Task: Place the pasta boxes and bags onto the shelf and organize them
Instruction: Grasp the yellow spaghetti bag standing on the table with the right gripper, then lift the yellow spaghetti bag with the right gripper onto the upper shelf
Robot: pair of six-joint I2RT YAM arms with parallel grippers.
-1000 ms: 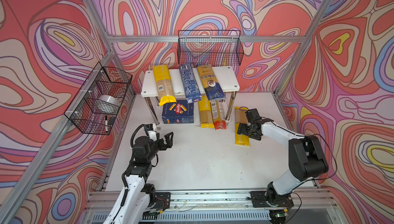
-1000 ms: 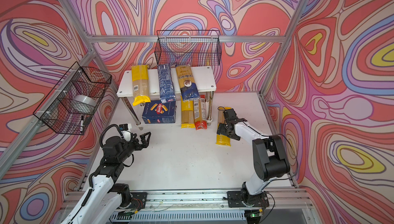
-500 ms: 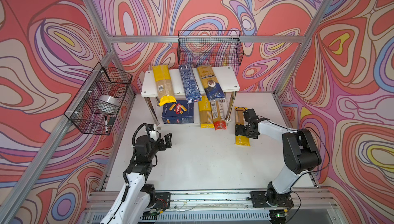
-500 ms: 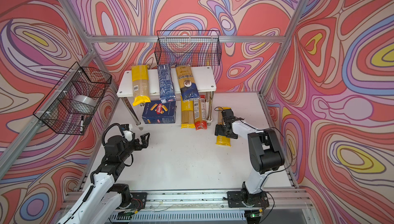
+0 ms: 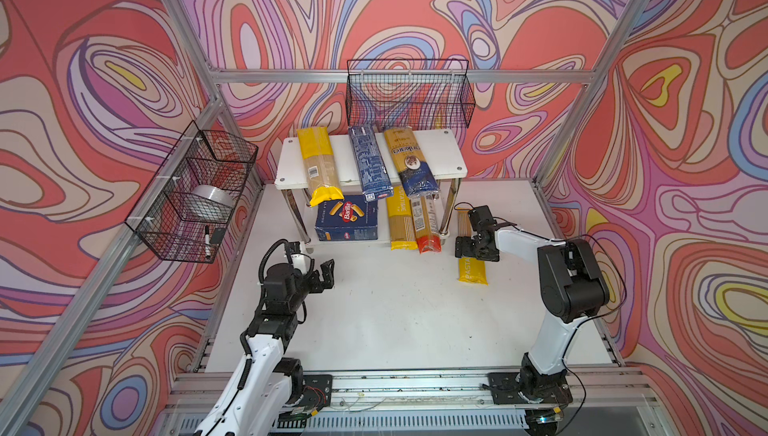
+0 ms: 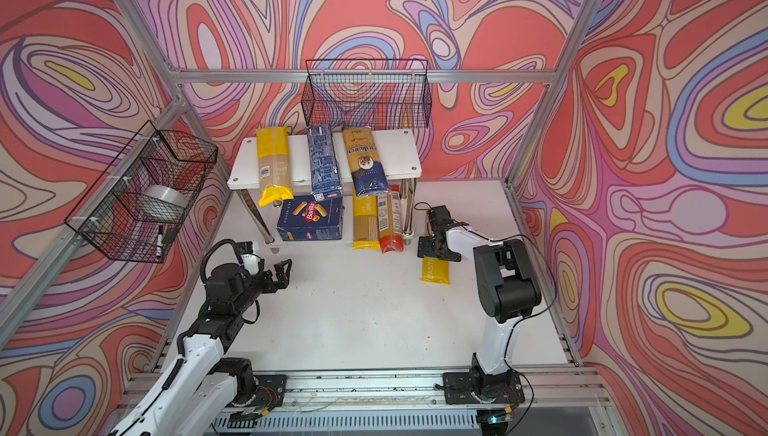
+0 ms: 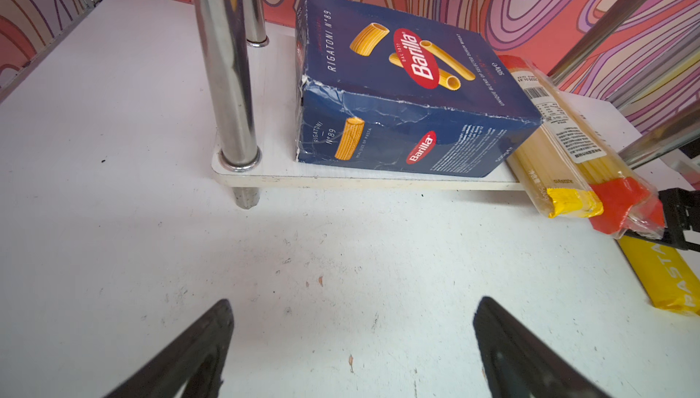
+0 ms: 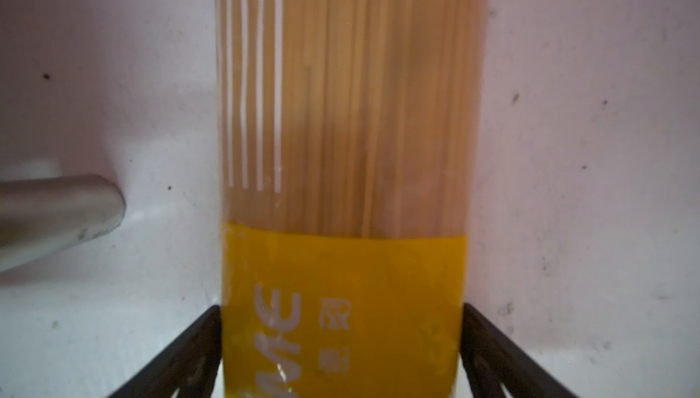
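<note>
Jaws of the right gripper [image 5: 476, 252] stand spread, straddling the 1 unshelved yellow bag [image 5: 472, 271] lying flat just beside the shelf [image 5: 451, 155], seemingly to clamp it; the left gripper [image 5: 320, 274] waits open, empty, before the shelf.

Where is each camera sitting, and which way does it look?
Top views: high in front, looking down at the white shelf; the left arm and right arm show, with left gripper and right gripper.
Left wrist: low over the table, facing the Barilla rigatoni box; its open fingertips show.
Right wrist: close above the yellow spaghetti packet; its fingertips straddle it.
Shared: all views show that packet.
</note>
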